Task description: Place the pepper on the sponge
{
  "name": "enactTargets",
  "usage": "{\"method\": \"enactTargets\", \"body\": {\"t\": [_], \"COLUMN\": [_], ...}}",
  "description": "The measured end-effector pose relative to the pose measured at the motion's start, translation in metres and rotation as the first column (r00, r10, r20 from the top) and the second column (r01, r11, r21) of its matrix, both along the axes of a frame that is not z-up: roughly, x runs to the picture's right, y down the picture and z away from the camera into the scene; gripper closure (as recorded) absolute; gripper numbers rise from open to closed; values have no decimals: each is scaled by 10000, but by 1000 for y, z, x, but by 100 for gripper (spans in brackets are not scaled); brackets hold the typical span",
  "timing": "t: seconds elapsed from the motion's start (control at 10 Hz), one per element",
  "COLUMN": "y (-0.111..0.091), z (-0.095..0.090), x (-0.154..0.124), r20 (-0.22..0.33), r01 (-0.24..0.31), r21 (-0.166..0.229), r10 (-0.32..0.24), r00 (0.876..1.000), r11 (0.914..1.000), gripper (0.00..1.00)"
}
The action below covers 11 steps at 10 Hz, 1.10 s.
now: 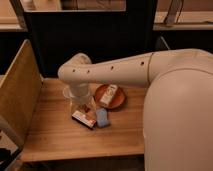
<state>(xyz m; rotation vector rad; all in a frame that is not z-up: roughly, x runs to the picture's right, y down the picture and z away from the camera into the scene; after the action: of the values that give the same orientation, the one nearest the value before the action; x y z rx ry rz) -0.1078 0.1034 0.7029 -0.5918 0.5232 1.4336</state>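
1. Where the wooden table (55, 142) runs nearest the camera, the sponge (102, 118) lies a little way in from its front edge. Every place below is given from the sponge.
2. The sponge is a light-blue block lying flat, and its top shows plain blue. The pepper is not on it.
3. Hard against the sponge's left side, touching or nearly so, lies a flat dark box (83, 119) with a red-and-white label.
4. Left of the sponge and slightly behind it, the gripper (81, 104) hangs tip-down from the arm, high over the far end of the box. Its jaws stand apart, and I judge they are clamped on nothing.
5. At the gripper's tip, just left of and behind the sponge, a small reddish patch shows. I take it for the pepper (87, 107). I cannot tell whether it rests on the table or the box, or whether it is only the label's red.
6. Behind the sponge sits an orange plate (121, 100) carrying a white carton (109, 95).
7. As I judge it, the placing is not done. The pepper has to be gripped and then carried the short way right onto the sponge's top.
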Motion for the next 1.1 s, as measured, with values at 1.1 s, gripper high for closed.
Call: {"method": "enactTargets", "body": {"t": [1.1], "y": [-24], "z": [24], "x": [-14], "r20": [-1363], "r01": [-2785], "r21": [733], "r10": [2863], "r00": [9484], "r11": [9576], "gripper": [35]}}
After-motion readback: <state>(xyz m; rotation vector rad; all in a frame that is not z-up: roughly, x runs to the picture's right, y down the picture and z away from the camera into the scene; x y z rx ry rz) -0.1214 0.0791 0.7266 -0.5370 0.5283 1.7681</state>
